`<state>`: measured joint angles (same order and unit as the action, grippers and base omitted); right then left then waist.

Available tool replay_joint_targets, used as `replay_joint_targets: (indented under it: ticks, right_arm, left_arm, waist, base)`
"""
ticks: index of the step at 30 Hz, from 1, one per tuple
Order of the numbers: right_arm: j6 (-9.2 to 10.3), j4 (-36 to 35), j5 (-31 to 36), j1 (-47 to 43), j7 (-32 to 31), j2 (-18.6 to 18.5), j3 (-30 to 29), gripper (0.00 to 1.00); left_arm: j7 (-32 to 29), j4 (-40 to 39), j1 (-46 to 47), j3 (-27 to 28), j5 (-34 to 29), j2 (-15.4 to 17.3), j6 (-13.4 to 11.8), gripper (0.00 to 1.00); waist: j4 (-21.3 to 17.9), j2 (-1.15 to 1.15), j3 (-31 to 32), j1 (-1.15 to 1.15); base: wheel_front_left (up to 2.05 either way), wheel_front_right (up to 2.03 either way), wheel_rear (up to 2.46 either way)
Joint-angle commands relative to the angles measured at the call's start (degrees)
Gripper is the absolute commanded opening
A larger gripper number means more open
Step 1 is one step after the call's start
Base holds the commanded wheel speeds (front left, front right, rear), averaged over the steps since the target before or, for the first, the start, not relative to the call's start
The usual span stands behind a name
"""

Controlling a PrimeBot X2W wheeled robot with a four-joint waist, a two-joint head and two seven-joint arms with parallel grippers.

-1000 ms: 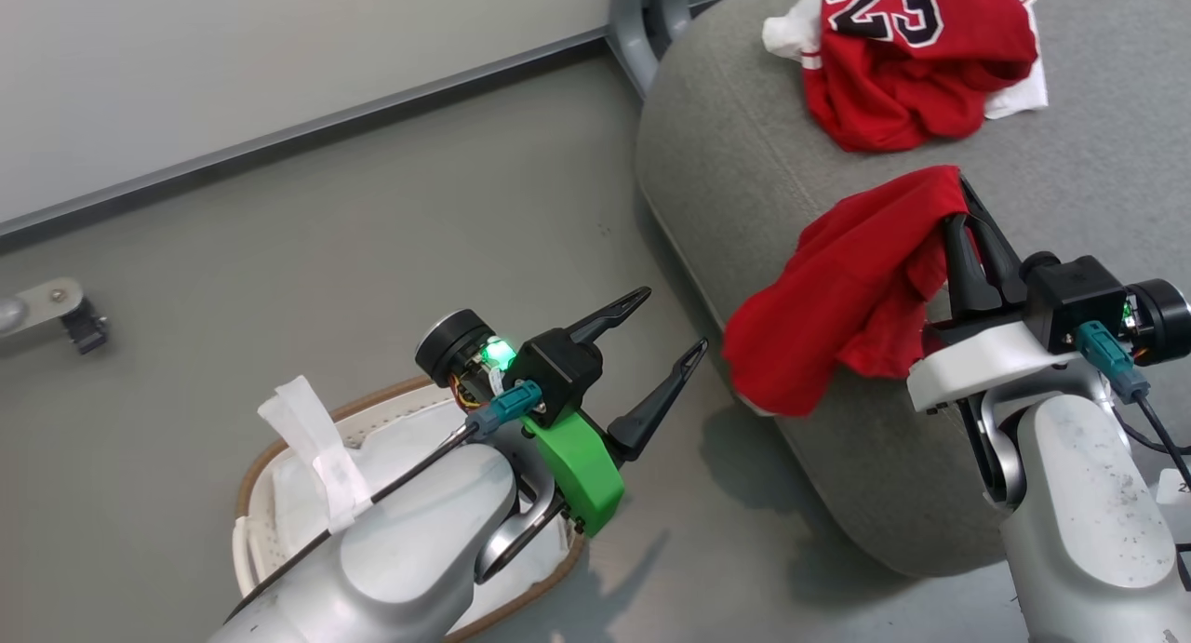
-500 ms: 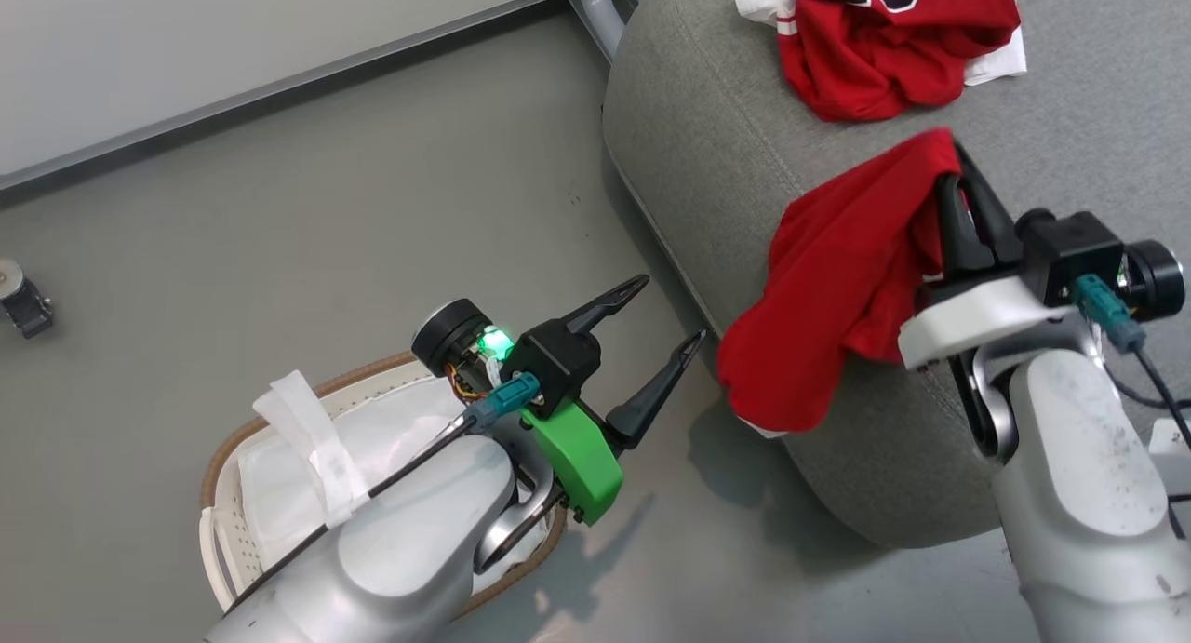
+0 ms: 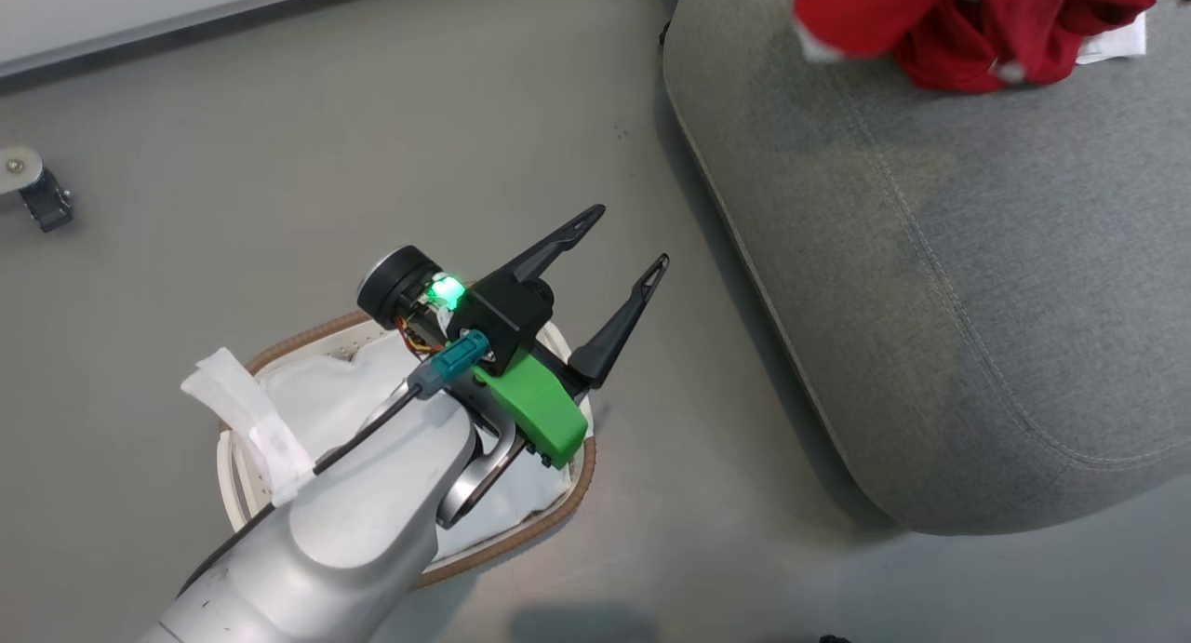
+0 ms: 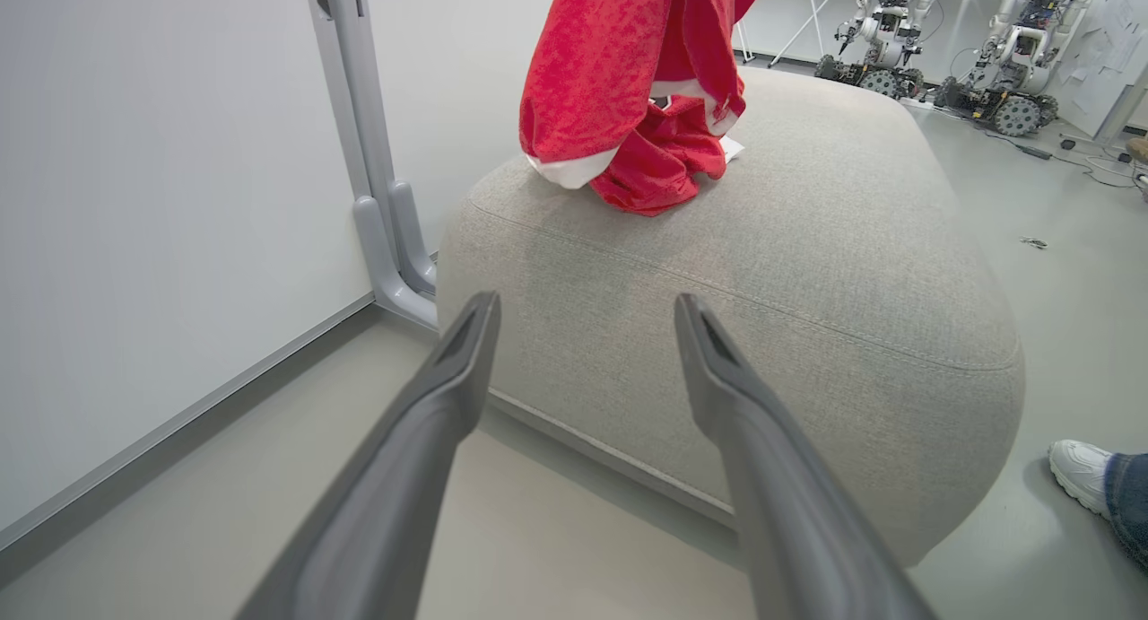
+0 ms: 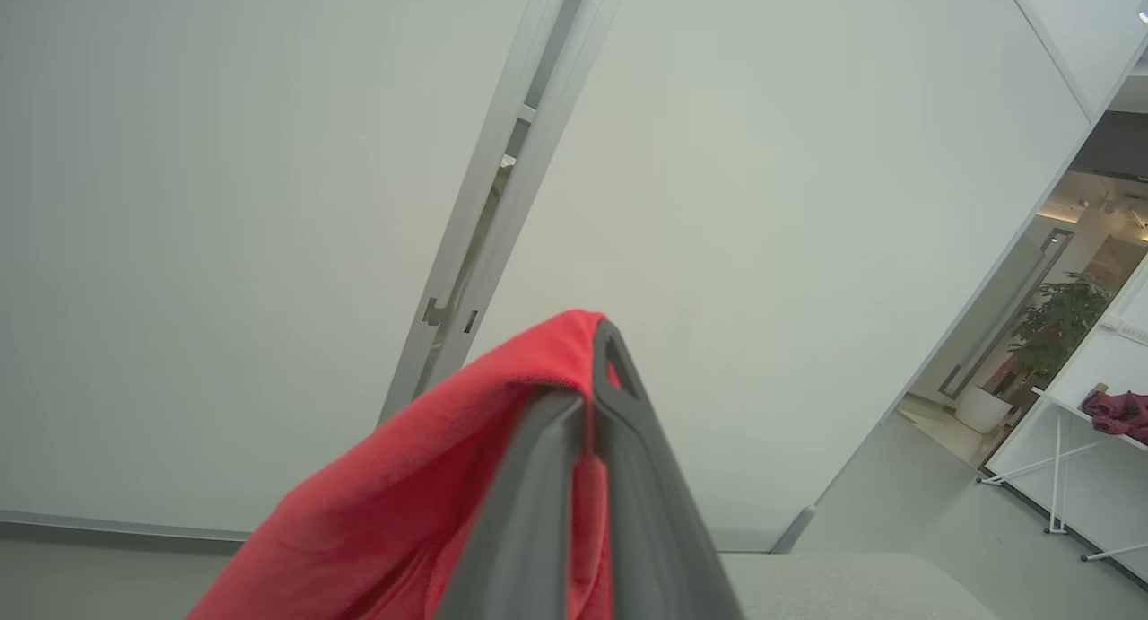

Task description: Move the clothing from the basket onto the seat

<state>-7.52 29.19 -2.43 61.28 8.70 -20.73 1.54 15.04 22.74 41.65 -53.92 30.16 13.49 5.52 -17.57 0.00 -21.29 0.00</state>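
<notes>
A red garment (image 4: 628,64) hangs over the far end of the grey seat (image 4: 807,243), with my right gripper (image 5: 596,355) shut on a fold of it (image 5: 404,494). Under it a second red piece (image 4: 664,167) lies crumpled on the cushion. From the head camera this clothing (image 3: 968,20) is a blurred red mass at the top right of the seat (image 3: 977,299). My left gripper (image 3: 628,240) is open and holds nothing, above the floor between seat and basket (image 3: 556,515). The basket's white liner (image 3: 326,401) shows, partly hidden by my left arm.
A grey post (image 4: 377,198) stands against the white wall left of the seat. A person's white shoe (image 4: 1081,472) is on the floor to its right. Other wheeled robots (image 4: 897,37) stand at the back. A small caster (image 3: 37,192) sits at the far left.
My right gripper has lifted the red garment up and farther over the seat, partly out of the head view. The head camera has shifted too. My left gripper stays open above the basket.
</notes>
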Motion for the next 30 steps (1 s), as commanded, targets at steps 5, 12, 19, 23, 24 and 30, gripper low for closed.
replay_joint_targets:
  ticks: [5,12,19,23,24,30]
  right_arm:
    - [0.06,3.55,1.28,10.08,-3.05,-5.04,-3.46,0.0]
    - [0.06,9.77,3.89,16.81,-5.16,-10.41,-9.71,0.0]
    - [0.06,16.91,7.23,14.16,-3.3,-11.25,-17.13,0.0]
    - [0.06,21.52,9.99,10.96,-1.13,-9.61,-22.47,0.0]
    - [0.06,22.69,10.74,10.14,-0.26,-9.11,-23.55,0.0]
    - [0.06,27.63,14.22,7.07,2.83,-5.93,-26.61,0.0]
  left_arm:
    - [0.2,-2.19,2.08,1.15,-1.72,1.69,-0.78,1.0]
    - [-0.25,-5.59,4.28,1.02,-3.71,2.68,-1.63,1.0]
    - [-1.67,-8.37,5.91,0.54,-4.67,3.3,-2.44,1.0]
    - [-2.31,-9.18,6.31,0.13,-5.06,3.77,-2.62,1.0]
    - [-2.38,-9.32,6.32,0.1,-5.1,3.96,-2.58,1.0]
    - [-2.83,-9.99,6.31,0.18,-4.81,4.86,-3.1,1.0]
  waist:
    - [4.3,0.0,-6.1,0.0]
    - [6.54,0.0,-11.19,0.0]
    - [7.01,0.0,-15.74,0.0]
    - [6.69,0.0,-17.28,0.0]
    - [6.53,0.0,-17.57,0.0]
    - [5.52,0.0,-18.08,0.0]
  base:
    - [0.0,0.0,0.0]
    - [0.0,0.0,0.0]
    - [0.0,0.0,0.0]
    - [0.0,0.0,0.0]
    - [0.0,0.0,0.0]
    - [0.0,0.0,0.0]
